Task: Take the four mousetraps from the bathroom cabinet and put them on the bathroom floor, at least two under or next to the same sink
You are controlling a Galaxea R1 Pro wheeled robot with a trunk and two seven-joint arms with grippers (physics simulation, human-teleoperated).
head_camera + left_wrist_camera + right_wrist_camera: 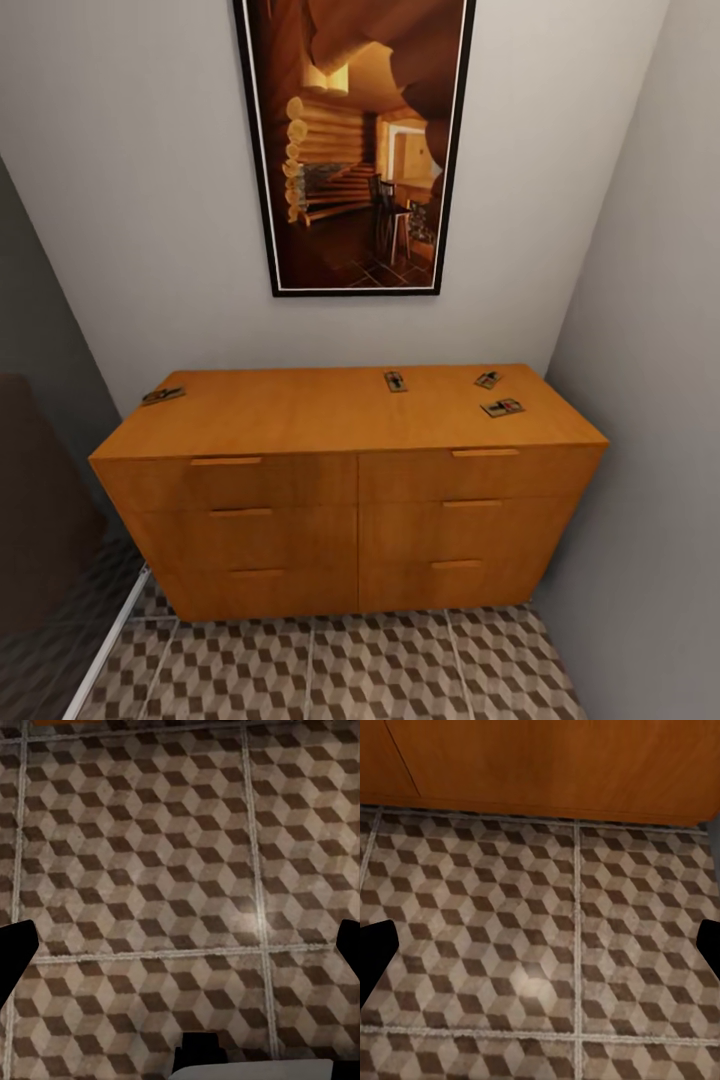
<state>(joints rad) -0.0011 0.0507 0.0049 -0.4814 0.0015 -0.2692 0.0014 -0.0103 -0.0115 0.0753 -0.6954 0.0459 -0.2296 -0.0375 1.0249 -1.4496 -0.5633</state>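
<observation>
We see 4 mousetraps lying flat on the top of the cabinet (pixel 350 470); going left to right, 1 mousetrap (pixel 163 395) sits at the far left edge, a second (pixel 396 381) lies near the middle toward the wall, a third (pixel 488 379) sits further right, and a fourth (pixel 502 407) lies just in front of it. We judge each to be light, stiff and thin, with wire parts that could snag or snap; we would pinch across the wooden plate's long edges from above. The left end effector (pixel 180 945) hangs over the tiled floor (pixel 150 870), tips wide apart and holding nothing; the right end effector (pixel 540 945) likewise stands wide apart and empty over the floor near the cabinet's base.
</observation>
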